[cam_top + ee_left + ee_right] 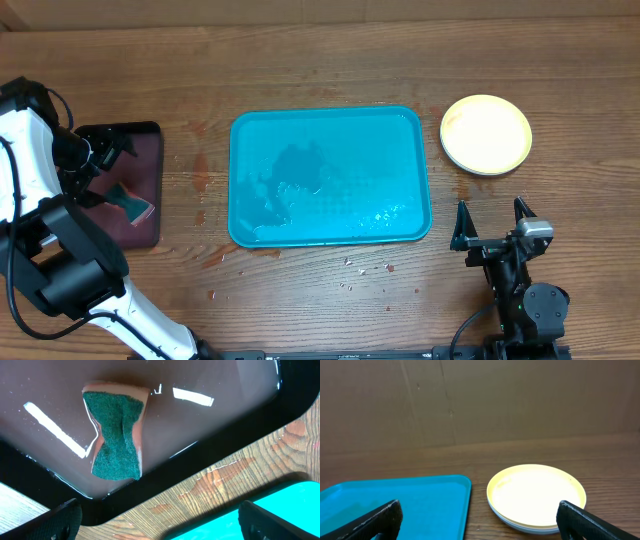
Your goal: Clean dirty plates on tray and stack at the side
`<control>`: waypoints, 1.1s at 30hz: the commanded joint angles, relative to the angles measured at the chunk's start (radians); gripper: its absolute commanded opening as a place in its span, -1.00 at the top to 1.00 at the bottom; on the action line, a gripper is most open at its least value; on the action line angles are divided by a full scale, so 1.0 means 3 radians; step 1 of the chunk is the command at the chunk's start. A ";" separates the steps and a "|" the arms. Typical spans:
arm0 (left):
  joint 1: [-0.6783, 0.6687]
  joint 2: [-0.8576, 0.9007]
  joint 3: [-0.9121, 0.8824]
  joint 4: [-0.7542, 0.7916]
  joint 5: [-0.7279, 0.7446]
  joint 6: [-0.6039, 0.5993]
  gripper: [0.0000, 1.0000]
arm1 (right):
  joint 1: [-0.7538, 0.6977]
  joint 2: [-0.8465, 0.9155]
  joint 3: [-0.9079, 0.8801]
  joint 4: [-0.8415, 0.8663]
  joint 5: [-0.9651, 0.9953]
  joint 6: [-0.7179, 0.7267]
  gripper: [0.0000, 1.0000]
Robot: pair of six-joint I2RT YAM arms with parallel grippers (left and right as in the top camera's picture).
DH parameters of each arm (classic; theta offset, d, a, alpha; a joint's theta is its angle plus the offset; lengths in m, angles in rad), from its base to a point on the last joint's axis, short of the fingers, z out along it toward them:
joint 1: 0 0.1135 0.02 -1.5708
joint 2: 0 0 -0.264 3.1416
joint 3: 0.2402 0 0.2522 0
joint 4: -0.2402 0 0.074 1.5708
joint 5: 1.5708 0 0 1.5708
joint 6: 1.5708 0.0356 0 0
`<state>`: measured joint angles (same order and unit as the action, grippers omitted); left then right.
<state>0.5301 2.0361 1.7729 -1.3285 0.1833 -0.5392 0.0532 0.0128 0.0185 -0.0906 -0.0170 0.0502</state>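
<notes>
Turquoise and wet, the tray (330, 130) lies in the middle of the wooden tabletop (330, 60), with a film of water and darker patches glistening across its floor. Off its far right corner, a narrow gap away, stands the stack of plates (486, 134). A yellow-green plate is on top, and the right wrist view shows paler rims just beneath it; how many lie there I cannot tell. The right hand (490, 208) is on the near side of that stack, fingers spread wide and holding nothing. On the left sits a black tray (148, 165) with a maroon floor. In it lies a sponge (116, 435), green scouring side up and pinched at the waist. The left hand (161, 519) hangs over this tray, also wide and empty, clear of the sponge. A few red specks (350, 262) dot the tabletop by the turquoise tray's front edge.
</notes>
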 commanded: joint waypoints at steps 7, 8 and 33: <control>-0.0010 0.0013 0.0061 -0.0005 0.0003 0.0064 -1.00 | -0.0008 -0.0033 -0.0036 0.0020 0.0053 -0.0107 -1.00; -0.0010 0.0013 0.0061 -0.0006 0.0003 0.0064 -0.99 | -0.0008 -0.0033 -0.0036 0.0020 0.0052 -0.0107 -1.00; -0.0017 -0.0078 0.0061 0.0018 -0.0001 0.0064 -0.99 | -0.0008 -0.0033 -0.0036 0.0020 0.0052 -0.0107 -1.00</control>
<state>0.5301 2.0361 1.7729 -1.3235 0.1833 -0.5392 0.0528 0.0128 0.0185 -0.0906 -0.0109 0.0254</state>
